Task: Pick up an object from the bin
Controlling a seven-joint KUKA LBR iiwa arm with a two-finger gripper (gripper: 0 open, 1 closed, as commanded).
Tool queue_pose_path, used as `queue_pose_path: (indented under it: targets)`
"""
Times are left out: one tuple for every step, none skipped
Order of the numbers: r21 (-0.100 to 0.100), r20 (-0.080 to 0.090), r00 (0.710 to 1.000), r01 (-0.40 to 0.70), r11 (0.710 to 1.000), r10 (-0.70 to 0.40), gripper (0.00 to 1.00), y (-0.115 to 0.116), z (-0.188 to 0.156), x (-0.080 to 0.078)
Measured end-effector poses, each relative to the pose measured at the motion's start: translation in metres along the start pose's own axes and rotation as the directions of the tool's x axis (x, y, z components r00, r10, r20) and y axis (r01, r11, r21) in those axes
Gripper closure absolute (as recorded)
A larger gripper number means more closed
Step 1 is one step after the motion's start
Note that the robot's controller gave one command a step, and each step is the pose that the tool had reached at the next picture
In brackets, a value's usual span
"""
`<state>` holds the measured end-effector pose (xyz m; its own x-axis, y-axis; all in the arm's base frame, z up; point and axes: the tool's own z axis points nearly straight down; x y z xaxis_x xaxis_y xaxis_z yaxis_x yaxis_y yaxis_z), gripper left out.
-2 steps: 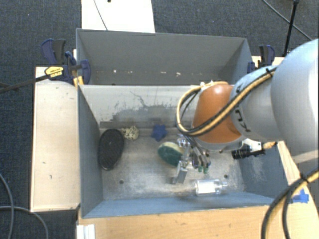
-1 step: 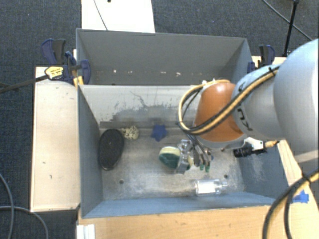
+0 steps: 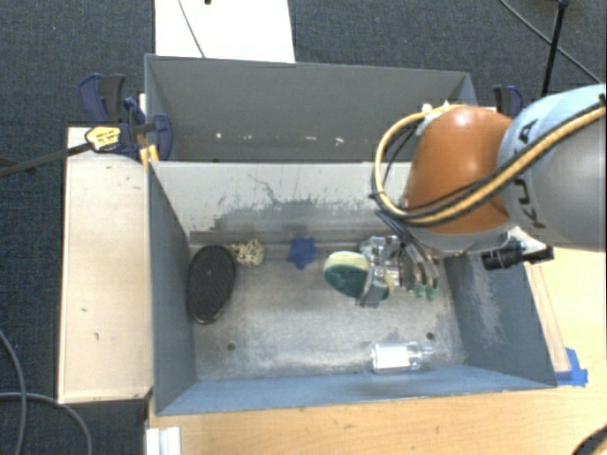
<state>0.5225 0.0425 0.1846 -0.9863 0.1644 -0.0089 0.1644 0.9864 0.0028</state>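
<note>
A: Closest, a small clear silvery cylinder (image 3: 398,355) lies by the front wall (image 3: 285,387). The gripper (image 3: 377,287)?
B: Down just beside a rounded green-and-white lump (image 3: 341,271), mid-bin; clamped or apart, I cannot tell. Lifting remains, I judge. Blue scrap (image 3: 303,251), black oval pad (image 3: 210,282) lie leftward.

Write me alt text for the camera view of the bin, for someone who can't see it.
The arm's gripper is low in the grey bin, beside a green and white thing. Further left in the view lie a blue piece, a beige piece and a black oval; a clear thing lies by the front wall.
</note>
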Motion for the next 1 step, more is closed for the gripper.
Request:
queue_pose_path:
  targets:
    - [0.000, 0.004, 1.000, 0.012, 1.000, -0.012, 1.00, -0.0316, -0.2192, 0.0113]
